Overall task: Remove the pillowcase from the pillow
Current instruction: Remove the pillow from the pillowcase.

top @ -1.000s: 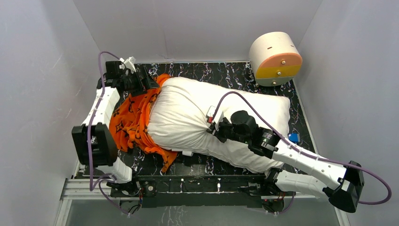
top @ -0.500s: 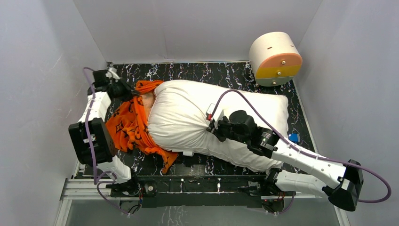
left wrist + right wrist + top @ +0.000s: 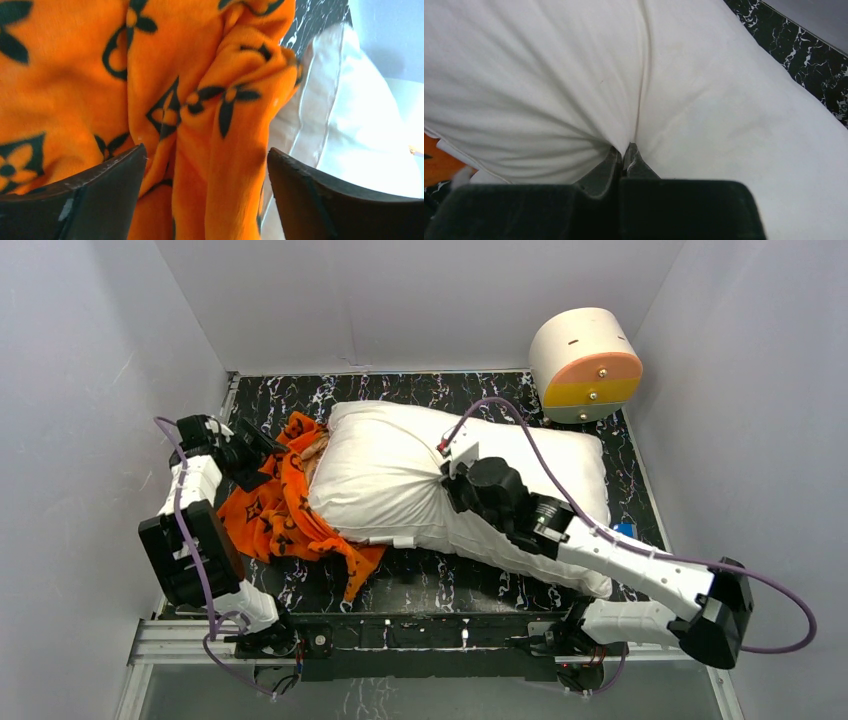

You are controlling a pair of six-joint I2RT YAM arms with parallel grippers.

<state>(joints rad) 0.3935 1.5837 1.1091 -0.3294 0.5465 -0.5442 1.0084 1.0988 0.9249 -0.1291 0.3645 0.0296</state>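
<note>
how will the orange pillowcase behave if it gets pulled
Probably floppy: the pillowcase lies bunched in soft folds, so it should drape rather than lift whole. Likely light and easy to pinch, being plush. It may drag against the pillow.

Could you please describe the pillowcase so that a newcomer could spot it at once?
A large white pillow lies across the black marbled table. The pillowcase is bunched at its left end, beside the left gripper. It is the only bright orange fabric, printed with dark flower and diamond motifs.
</note>
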